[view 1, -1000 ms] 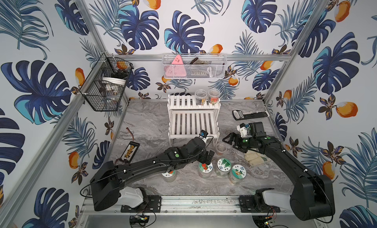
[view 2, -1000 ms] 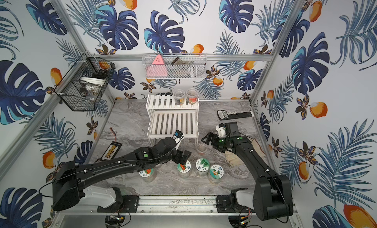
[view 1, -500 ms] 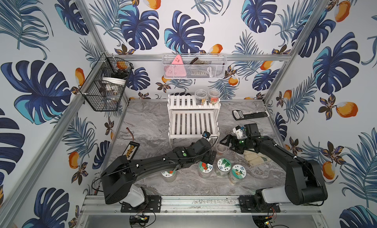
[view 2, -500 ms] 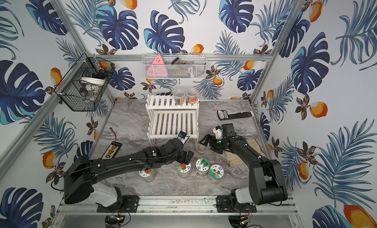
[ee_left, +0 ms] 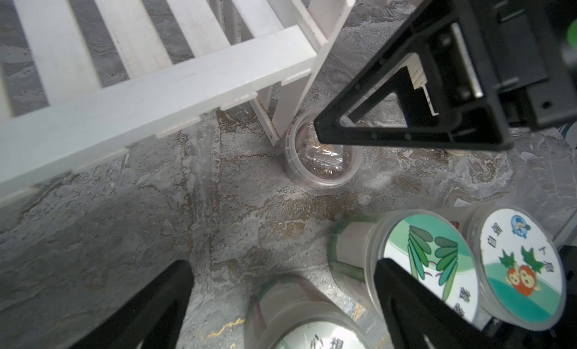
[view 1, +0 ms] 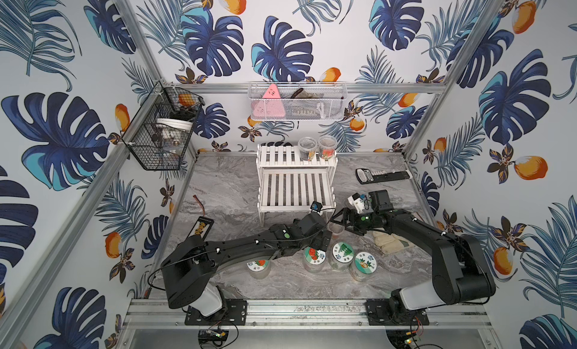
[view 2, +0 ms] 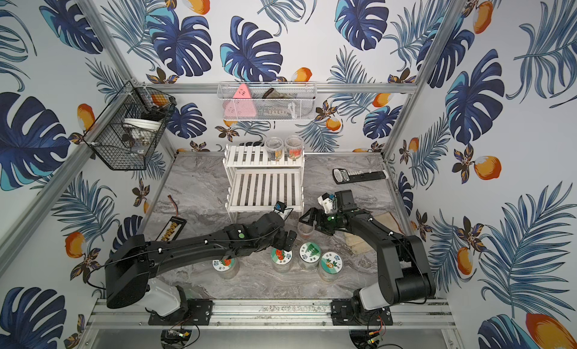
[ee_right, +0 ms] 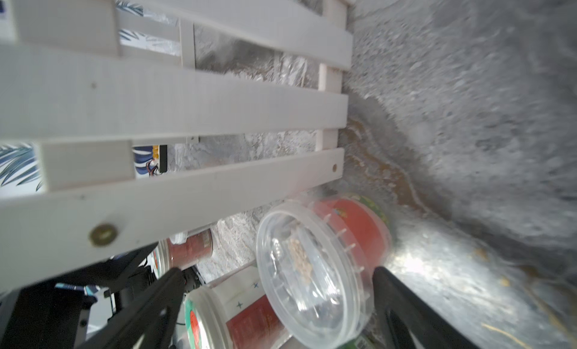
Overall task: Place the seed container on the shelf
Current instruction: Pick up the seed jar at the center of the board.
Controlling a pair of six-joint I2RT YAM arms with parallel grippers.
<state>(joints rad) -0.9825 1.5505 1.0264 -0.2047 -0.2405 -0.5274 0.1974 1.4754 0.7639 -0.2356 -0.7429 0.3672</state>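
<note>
The seed container (view 1: 335, 231) (view 2: 304, 231), a small cup with a clear lid, stands on the table by the front right leg of the white shelf (view 1: 296, 188) (view 2: 265, 188). My right gripper (view 1: 338, 221) (ee_right: 278, 303) is open. In the right wrist view the seed container (ee_right: 312, 269) shows between its fingers, close to one finger and well apart from the other. The left wrist view shows the same cup (ee_left: 321, 166) under a right finger. My left gripper (view 1: 323, 238) (ee_left: 281, 306) hangs open over a tomato-lid jar (view 1: 314, 257).
A row of lidded jars (view 1: 342, 253) stands along the front. Two cups (view 1: 307, 147) sit on the shelf's top tier. A black remote (view 1: 382, 175) and a beige cloth (view 1: 390, 242) lie at the right. A black wire basket (view 1: 162, 132) and a white mesh basket (view 1: 296, 102) hang on the walls.
The right gripper has moved left and down to the seed container by the shelf leg. The left arm has come down a little over the jars.
</note>
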